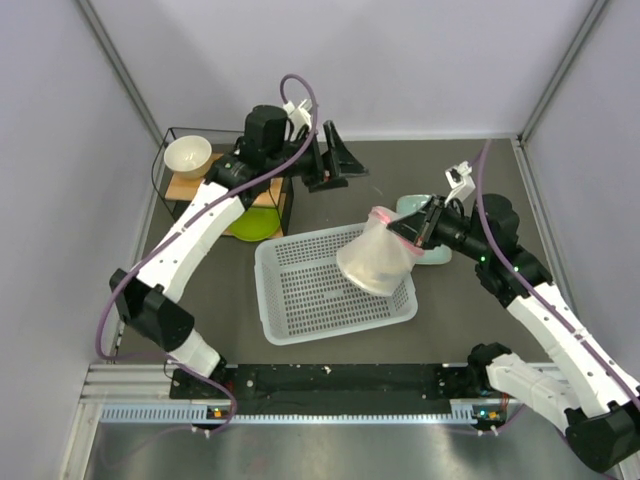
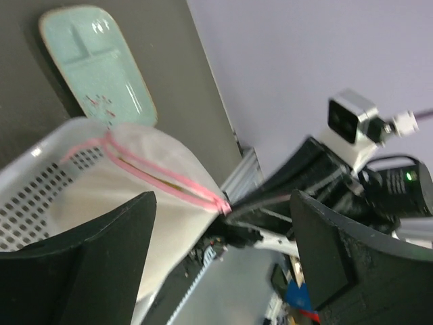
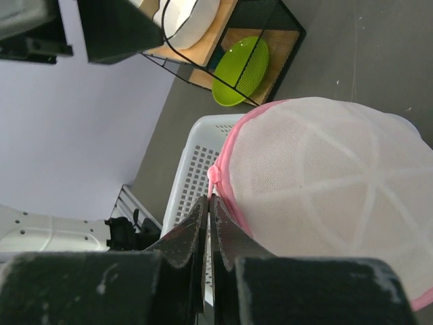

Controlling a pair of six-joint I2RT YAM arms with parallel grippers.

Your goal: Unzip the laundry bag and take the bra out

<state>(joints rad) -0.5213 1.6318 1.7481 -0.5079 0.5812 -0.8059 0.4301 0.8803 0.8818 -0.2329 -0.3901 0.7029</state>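
Note:
The laundry bag point(image 1: 377, 258) is a white mesh dome with a pink zip rim. It hangs tilted over the right side of the white basket point(image 1: 300, 300). My right gripper point(image 1: 424, 226) is shut on a pink tab at the bag's rim point(image 3: 215, 177) and holds the bag point(image 3: 325, 189) up. My left gripper point(image 1: 330, 160) is open and empty, raised over the back of the table, apart from the bag point(image 2: 135, 183). A thin mustard strip shows in the part-open pink zip in the left wrist view. The bra itself is hidden inside the bag.
A mint-green tray point(image 1: 420, 215) lies behind the bag, also in the left wrist view point(image 2: 95, 61). A black wire rack point(image 1: 215, 190) at the back left holds a white bowl point(image 1: 188, 155) and a lime-green plate point(image 1: 255, 220).

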